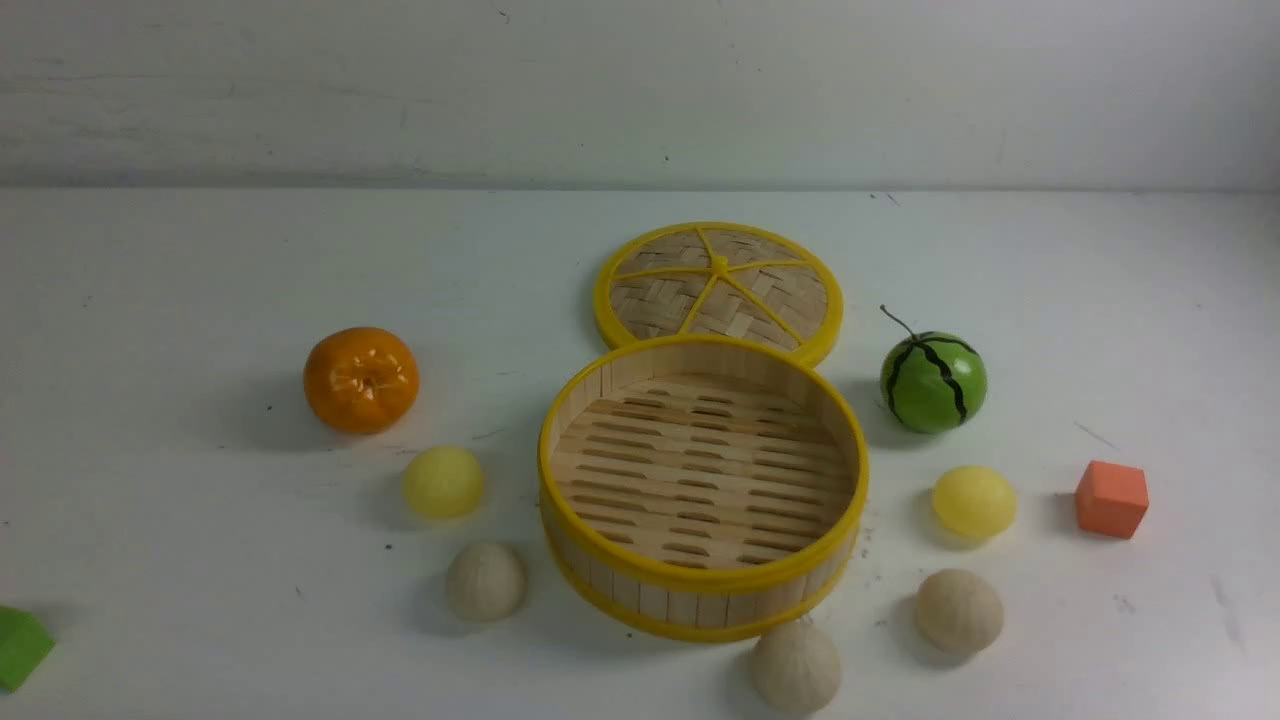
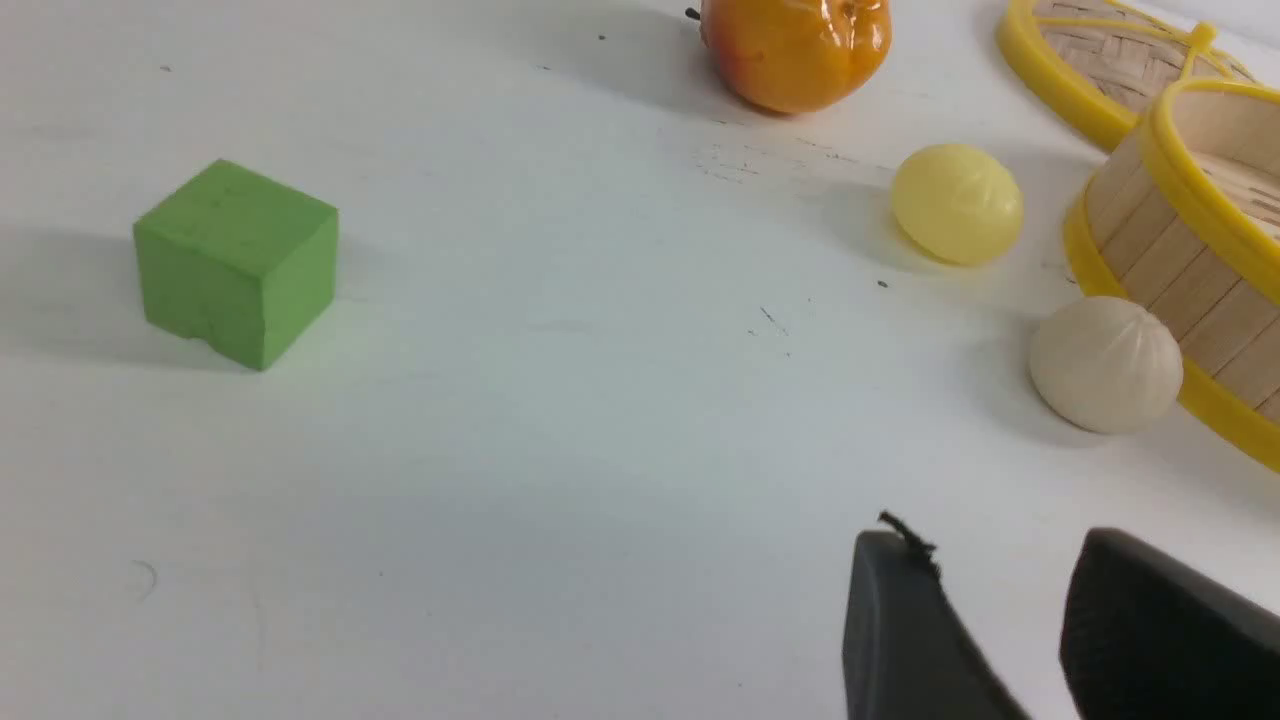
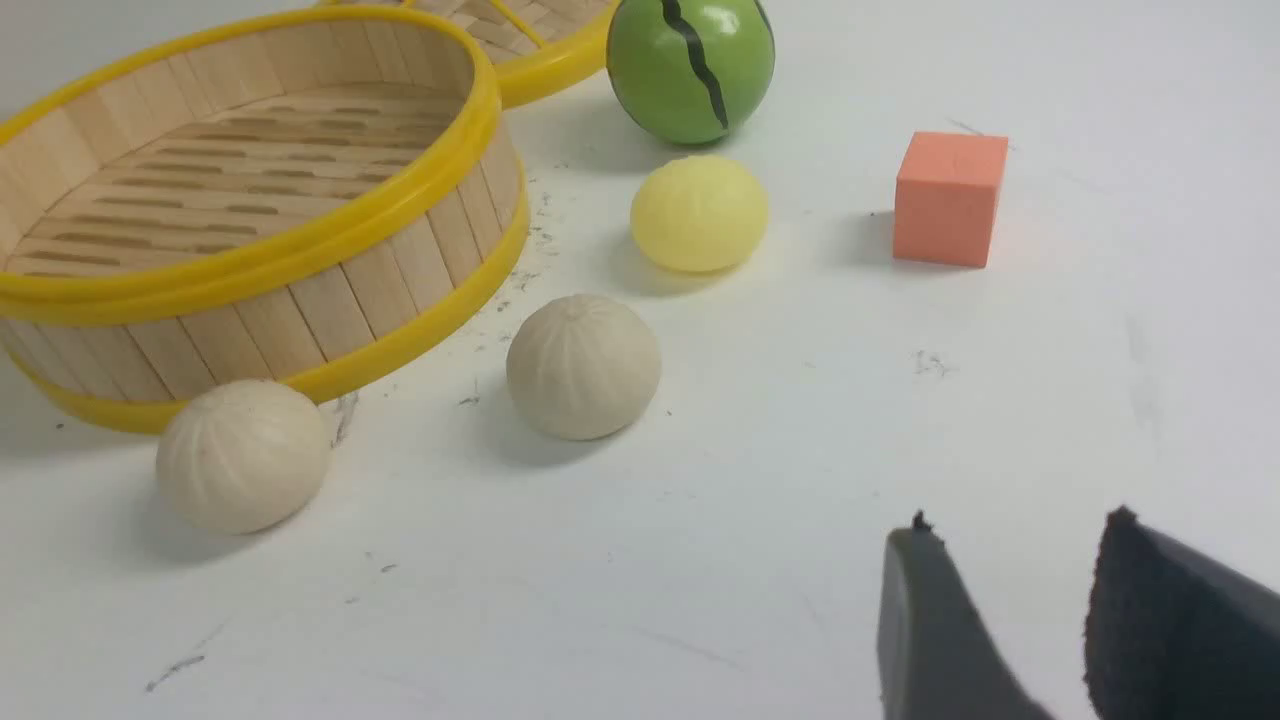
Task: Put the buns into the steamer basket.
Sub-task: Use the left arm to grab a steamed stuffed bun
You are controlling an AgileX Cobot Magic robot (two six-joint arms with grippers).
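Note:
The steamer basket (image 1: pixel 700 585) stands empty at the table's middle. Round it lie the buns: a pale yellow one (image 1: pixel 442 481) and a beige pleated one (image 1: pixel 485 580) on its left, a yellow one (image 1: pixel 973 501) and a beige one (image 1: pixel 958 610) on its right, and a beige one (image 1: pixel 796 667) against its near wall. Neither arm shows in the front view. My left gripper (image 2: pixel 995 545) hangs open over bare table, short of the beige bun (image 2: pixel 1105 364). Open too, my right gripper (image 3: pixel 1015 530) holds nothing and sits apart from the nearest beige bun (image 3: pixel 583 366).
The woven lid (image 1: pixel 718 288) lies flat behind the basket. An orange tangerine (image 1: pixel 360 379) sits at the left and a green watermelon ball (image 1: pixel 932 381) at the right. An orange cube (image 1: pixel 1111 498) is far right, a green cube (image 1: pixel 20 647) at the near left edge.

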